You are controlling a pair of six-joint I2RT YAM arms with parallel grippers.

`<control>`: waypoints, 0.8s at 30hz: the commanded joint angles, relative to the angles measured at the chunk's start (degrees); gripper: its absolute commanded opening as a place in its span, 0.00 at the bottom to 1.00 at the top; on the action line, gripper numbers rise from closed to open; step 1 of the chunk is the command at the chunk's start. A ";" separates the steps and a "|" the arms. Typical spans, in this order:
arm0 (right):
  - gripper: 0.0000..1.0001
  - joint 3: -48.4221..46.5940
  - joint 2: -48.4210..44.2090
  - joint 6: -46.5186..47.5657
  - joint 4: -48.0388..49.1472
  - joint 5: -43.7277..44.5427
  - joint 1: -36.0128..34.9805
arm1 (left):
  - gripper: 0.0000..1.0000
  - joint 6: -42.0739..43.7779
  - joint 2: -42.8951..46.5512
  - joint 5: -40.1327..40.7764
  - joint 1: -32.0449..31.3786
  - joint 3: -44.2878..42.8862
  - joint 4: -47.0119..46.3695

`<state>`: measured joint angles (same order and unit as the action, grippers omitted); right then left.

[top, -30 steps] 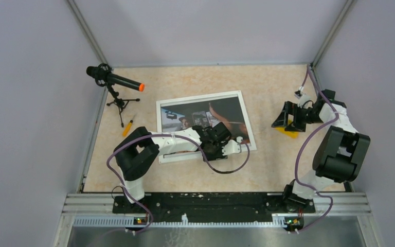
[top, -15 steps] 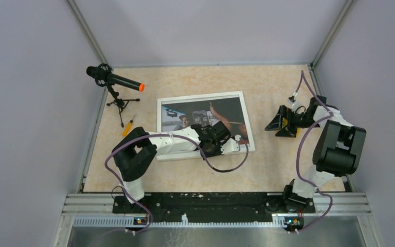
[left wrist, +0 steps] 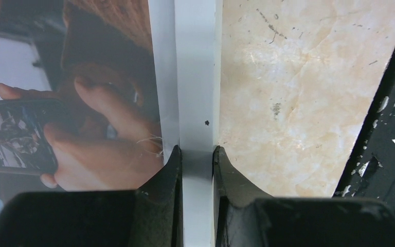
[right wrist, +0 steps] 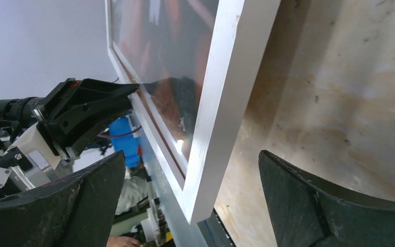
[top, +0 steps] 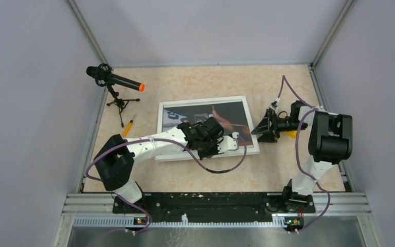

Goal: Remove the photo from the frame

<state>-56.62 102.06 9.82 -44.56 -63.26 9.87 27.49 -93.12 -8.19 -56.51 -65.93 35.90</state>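
Two black fingers (left wrist: 167,175) of my left gripper (left wrist: 197,154) pinch the near rail of the thin white rectangular frame (left wrist: 195,77) to hold that side up off the beige table (left wrist: 288,103), the dark glossy photo (left wrist: 82,103) inside, while my right gripper (right wrist: 195,190) gapes wide around its right edge.

Frame's near side lifted off table (top: 195,77), photo (top: 231,113) in it; left hand (left wrist: 198,164) on its near edge, right hand (top: 264,126) beside its right edge.

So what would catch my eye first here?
A white-bordered frame is held raised over mid-table, its dark photo showing. The left gripper pinches the frame's near border, while the right gripper stands open at its right edge. A microphone with an orange tip stands far left.
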 commanded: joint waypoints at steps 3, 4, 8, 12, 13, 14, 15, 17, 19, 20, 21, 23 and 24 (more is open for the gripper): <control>0.97 -0.32 4.54 1.10 -0.53 -10.42 -2.97 | 0.00 0.76 5.76 -3.17 -0.18 -0.68 -9.52; 0.95 -0.31 5.19 1.22 -0.62 -11.85 -3.41 | 0.00 0.60 5.43 -3.53 -0.28 -0.95 -9.66; 0.88 -1.15 7.04 1.12 -1.17 -15.63 -4.99 | 0.00 1.01 4.70 -4.64 -1.06 -1.32 -10.69; 0.76 -1.38 8.82 0.08 -0.66 -17.68 -6.44 | 0.00 2.67 4.81 -3.61 -3.12 -0.39 -13.08; 0.72 -1.43 9.27 -0.27 -0.58 -18.06 -6.64 | 0.00 3.16 4.73 -2.83 -3.57 -0.22 -13.36; 0.68 -1.44 9.56 -1.02 -0.20 -18.19 -6.70 | 0.00 3.57 4.54 -2.10 -3.92 -0.08 -13.70; 0.63 -1.46 10.00 -1.57 0.03 -18.22 -6.70 | 0.00 3.94 4.44 -1.61 -4.08 0.02 -13.87; 0.53 -1.66 10.40 -1.82 -0.44 -18.91 -6.71 | 0.00 4.36 4.35 -0.23 -4.27 0.25 -14.34; 0.42 -1.66 10.32 -2.75 -0.58 -19.38 -6.70 | 0.00 4.73 4.40 1.28 -4.21 0.72 -14.89; 0.37 -1.59 10.20 -2.99 -0.75 -19.55 -6.70 | 0.00 4.90 4.49 1.97 -4.23 0.99 -15.12; 0.34 -1.62 9.99 -3.04 -0.99 -19.60 -6.70 | 0.00 4.94 4.57 2.61 -4.23 1.21 -15.26; 0.24 -1.64 9.27 -3.40 -1.15 -19.58 -6.66 | 0.00 4.84 5.20 3.52 -4.21 1.73 -15.50; 0.18 -1.60 8.78 -3.55 -1.16 -19.53 -6.70 | 0.02 4.59 5.51 3.94 -4.15 1.91 -15.46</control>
<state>-56.69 112.79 6.90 -45.17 -78.63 3.90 28.56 -91.37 -7.11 -60.16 -63.92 29.12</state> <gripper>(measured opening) 0.264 0.225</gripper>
